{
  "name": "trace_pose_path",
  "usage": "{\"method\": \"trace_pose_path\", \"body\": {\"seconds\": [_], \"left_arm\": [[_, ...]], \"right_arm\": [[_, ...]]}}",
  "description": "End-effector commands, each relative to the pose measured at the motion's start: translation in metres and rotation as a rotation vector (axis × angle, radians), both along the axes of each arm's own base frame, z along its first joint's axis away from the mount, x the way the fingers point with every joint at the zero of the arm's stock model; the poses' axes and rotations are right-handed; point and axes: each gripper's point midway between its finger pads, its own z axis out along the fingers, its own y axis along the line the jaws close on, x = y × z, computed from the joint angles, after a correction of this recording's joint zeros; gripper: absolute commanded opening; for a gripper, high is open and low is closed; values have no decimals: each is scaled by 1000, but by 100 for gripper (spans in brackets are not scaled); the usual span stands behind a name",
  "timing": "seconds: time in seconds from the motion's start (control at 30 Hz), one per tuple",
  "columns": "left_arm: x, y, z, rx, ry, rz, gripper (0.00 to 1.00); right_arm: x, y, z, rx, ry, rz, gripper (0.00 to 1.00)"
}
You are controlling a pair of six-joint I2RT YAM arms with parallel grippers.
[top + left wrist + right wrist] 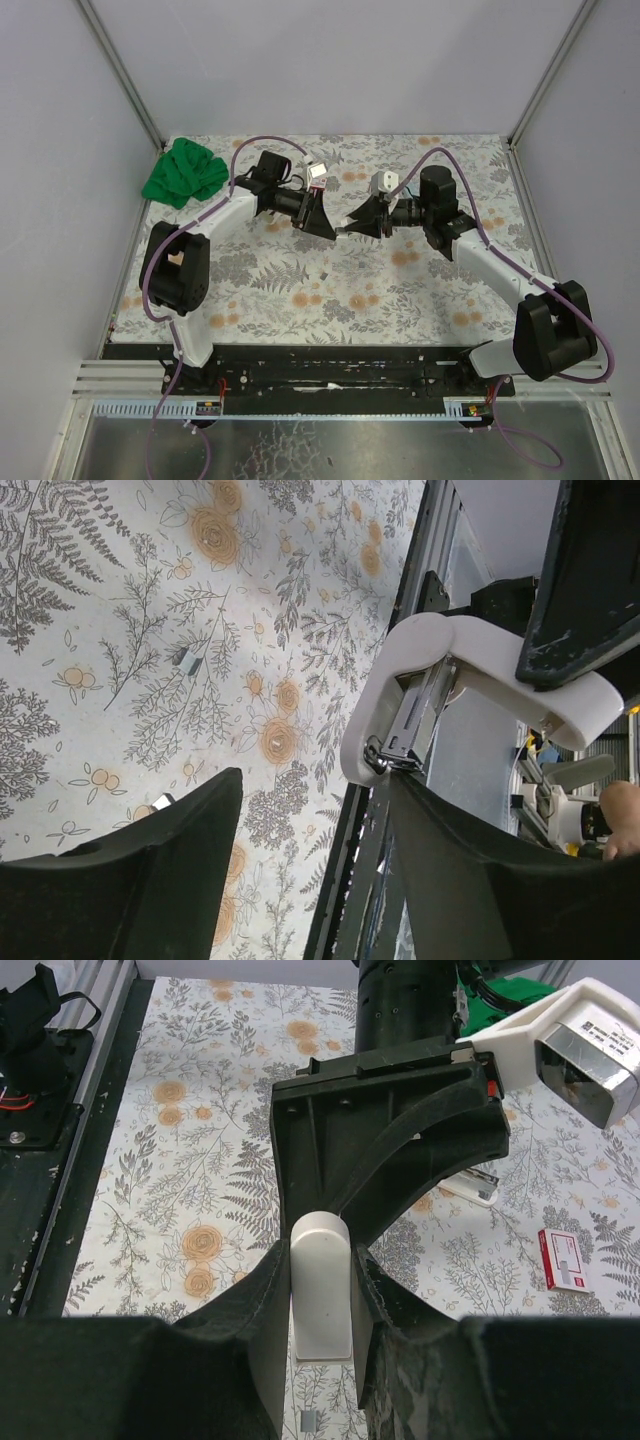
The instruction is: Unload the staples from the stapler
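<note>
My right gripper is shut on a white stapler and holds it above the floral table. In the left wrist view the stapler shows its metal staple channel on the underside. My left gripper is open, and the stapler's end lies just past its right finger. In the top view the two grippers, left and right, meet tip to tip over the middle of the table. A short strip of staples lies on the table, also seen below the stapler.
A green cloth lies at the far left corner. A second small stapler-like object and a red and white staple box lie on the table. The black front rail runs along the near edge.
</note>
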Motion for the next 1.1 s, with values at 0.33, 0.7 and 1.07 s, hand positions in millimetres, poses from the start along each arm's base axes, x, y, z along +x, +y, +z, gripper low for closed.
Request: {"method": "trace_pose_path", "body": {"seconds": [0.33,0.7,1.07], "left_arm": [[-3,0,38,-98,-75,-76,78],[7,-5,22,-64,-28,-51,83],[-7,-16,21,-103,27,-122,81]], "right_arm": [[-1,-6,-4,-36,-110,12,0],[-13,-1,11,24,-77,67,0],[-18,1,20,61,-69,86,0]]}}
